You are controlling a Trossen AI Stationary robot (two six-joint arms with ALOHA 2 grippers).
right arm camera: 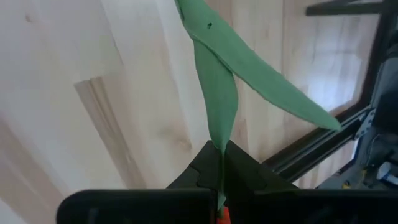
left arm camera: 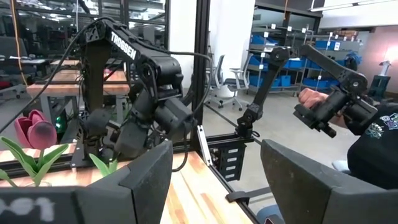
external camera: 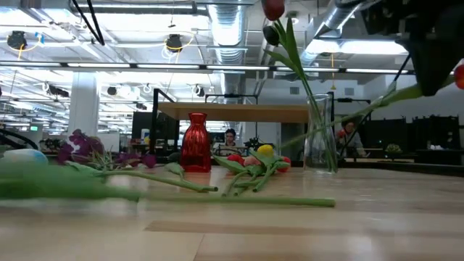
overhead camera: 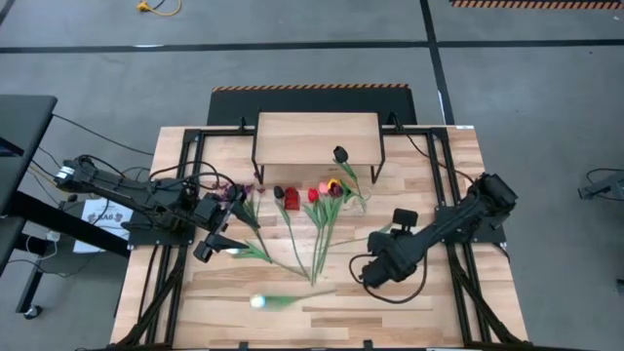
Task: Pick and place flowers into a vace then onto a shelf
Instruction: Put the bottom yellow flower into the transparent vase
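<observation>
Right gripper [right arm camera: 219,163] clamped on a green stem [right arm camera: 219,106]; the wrist view shows the stem and a long leaf [right arm camera: 261,68] running out from between the closed fingertips, over the tabletop [right arm camera: 74,68]. High view: right gripper [overhead camera: 373,274] sits low over the table's right-centre, arm reaching in from the right edge. Low view shows a stem crossing at upper right with a red bloom [external camera: 459,75] at the frame edge; probably the held flower, though the head is cut off by the frame.

Left gripper [overhead camera: 218,244] at the table's left, fingers spread and holding nothing; from its wrist view both fingers [left arm camera: 146,180] stand apart with only the room between them. A pink tulip [left arm camera: 34,130] shows just beside it.

Glass vase [external camera: 321,138] stands upright just in front of the shelf [overhead camera: 317,139], toward its right end; it holds at least a red tulip [external camera: 273,8] and a near-black one [overhead camera: 340,154]. Red vase [external camera: 195,142] upright, left of the glass one.

Loose flowers lie flat on the table: a cluster of red and yellow tulips [overhead camera: 322,191] in front of the shelf, stems fanning toward the near edge; purple blossoms [overhead camera: 239,192] beside the left gripper; a white tulip [overhead camera: 259,302] near the front edge, apart from the rest.
</observation>
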